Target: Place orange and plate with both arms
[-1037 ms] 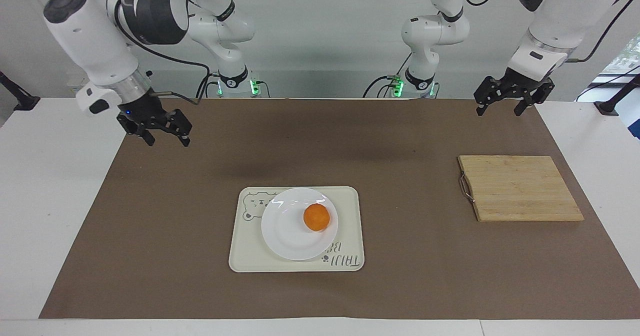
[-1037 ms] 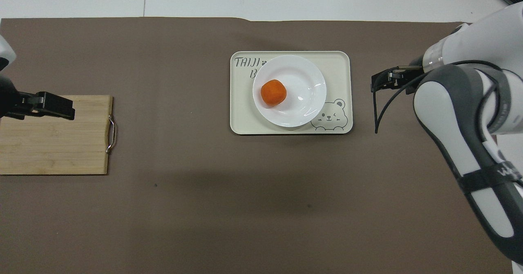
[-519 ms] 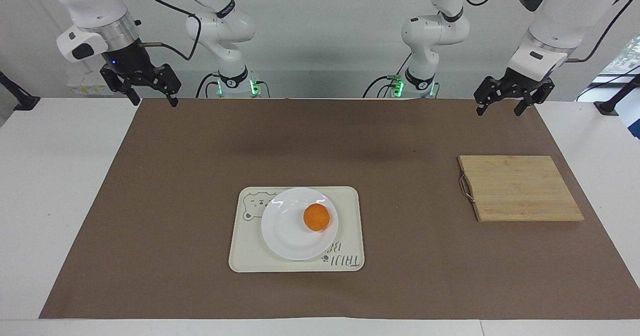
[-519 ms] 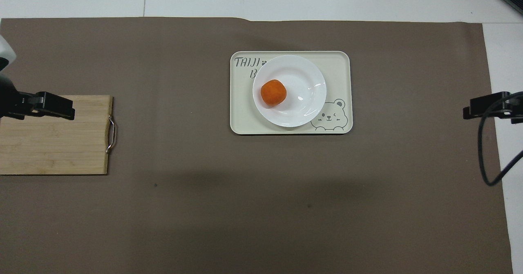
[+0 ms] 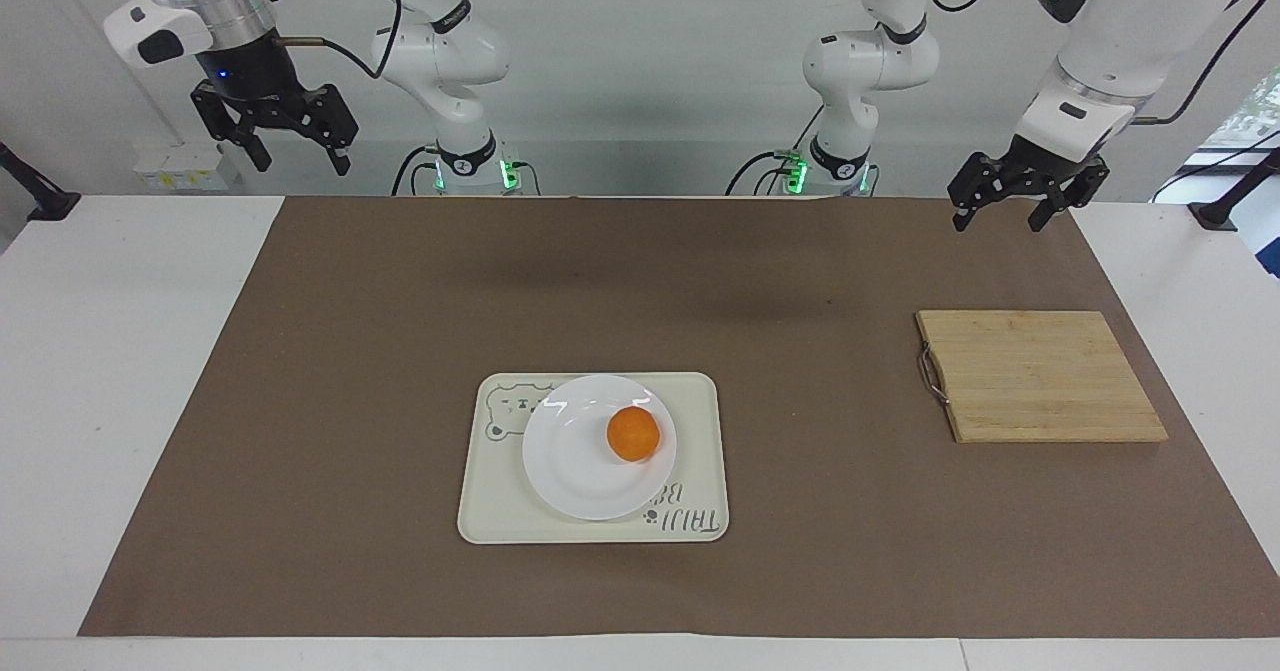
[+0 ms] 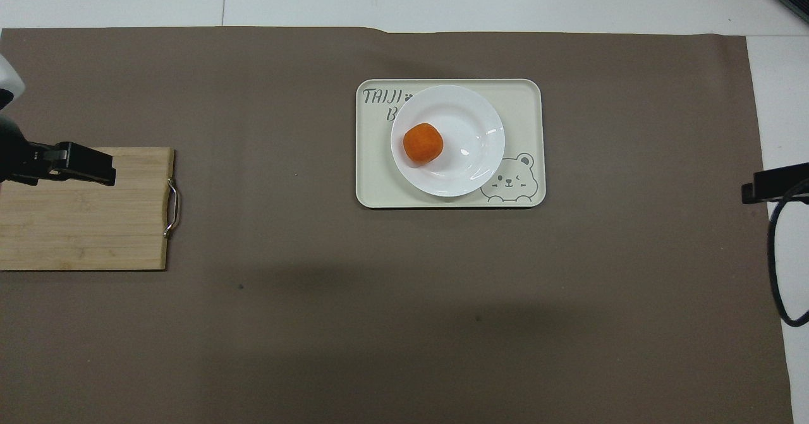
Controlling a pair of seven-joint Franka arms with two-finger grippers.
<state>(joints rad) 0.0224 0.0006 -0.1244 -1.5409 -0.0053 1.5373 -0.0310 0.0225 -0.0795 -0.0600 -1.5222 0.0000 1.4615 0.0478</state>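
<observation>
The facing view takes in both arms down to their bases and shows each gripper hanging in the air; the overhead view catches only black gripper tips at its side edges but gives the tray's lettering and bear drawing upright.

The worktop point(image 5: 60, 371) carries a brown mat point(image 5: 400, 281) that covers most of it. At the left arm's end of the mat lies a bamboo cutting board point(image 5: 1040, 376) with a metal handle on the edge turned toward the tray. A cream tray point(image 5: 700, 431) sits around the middle of the mat's length, closer to the mat edge farthest from the robots.

The plate point(image 5: 570, 461) is round, glossy white and shallowly dished; it lies on the tray and overlaps its printing. The orange point(image 5: 633, 434) is small, round and bright, resting in the plate toward the left arm's end.

The left gripper point(image 5: 1012, 213) hangs with fingers spread and empty at the cutting board's end of the mat. The right gripper point(image 5: 292, 156) hangs raised at the mat's other end, about midway between the corners, fingers spread, empty.
</observation>
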